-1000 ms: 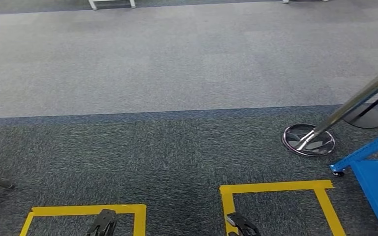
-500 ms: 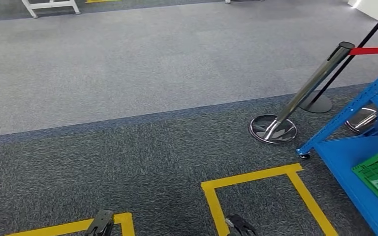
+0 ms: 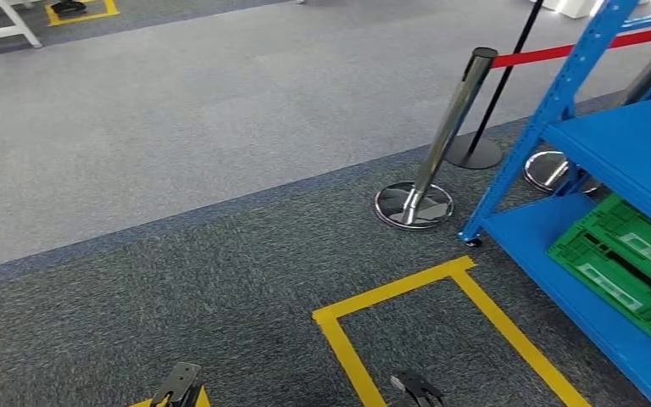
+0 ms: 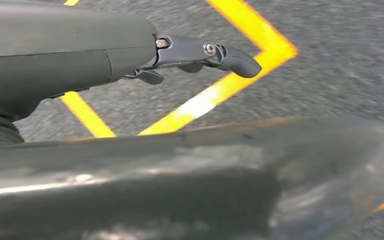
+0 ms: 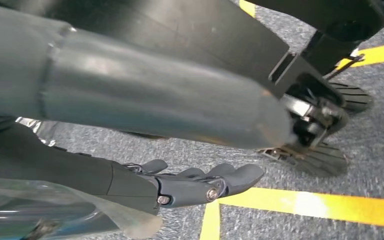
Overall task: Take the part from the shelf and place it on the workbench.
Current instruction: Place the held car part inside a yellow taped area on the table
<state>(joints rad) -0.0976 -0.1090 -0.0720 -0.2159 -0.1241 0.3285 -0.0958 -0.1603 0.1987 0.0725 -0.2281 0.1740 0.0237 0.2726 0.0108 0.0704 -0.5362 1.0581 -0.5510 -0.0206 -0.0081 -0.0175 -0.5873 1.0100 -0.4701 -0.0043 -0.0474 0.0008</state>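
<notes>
Shelf (image 3: pixel 619 144), blue, holds green crates (image 3: pixel 623 263); both hands hang beside it, left hand (image 4: pixel 200 52) and right hand (image 5: pixel 200 182) empty, fingers loosely apart.

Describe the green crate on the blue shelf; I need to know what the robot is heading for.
The green crate looks like ribbed plastic with slotted openings and pale panels on its top. It lies flat on the lowest board of the blue shelf, under a higher blue board, its far end cut off by the picture edge. Another green crate sits right beside it.

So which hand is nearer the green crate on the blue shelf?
Right. The right hand hangs low, across the yellow tape from the green crate; the left hand hangs farther off on the other side.
</notes>
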